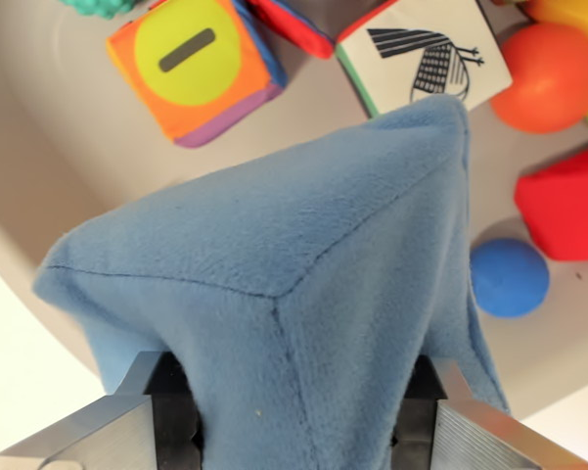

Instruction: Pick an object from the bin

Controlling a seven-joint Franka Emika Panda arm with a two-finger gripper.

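Note:
A soft blue fleece piece (303,264) with stitched seams fills the middle of the wrist view, hanging above the bin. My gripper (298,416) is shut on its lower part; the metal fingers (127,421) show at the bottom on both sides of the fabric. Below it lies the beige bin (39,117) with other toys. The cloth hides much of the bin floor.
In the bin: a soft cube with a yellow-green circle and orange face (191,64), a white cube with a black bird drawing (426,54), an orange ball (548,78), a red soft block (567,201), a blue ball (509,277), and a red-blue piece (294,22).

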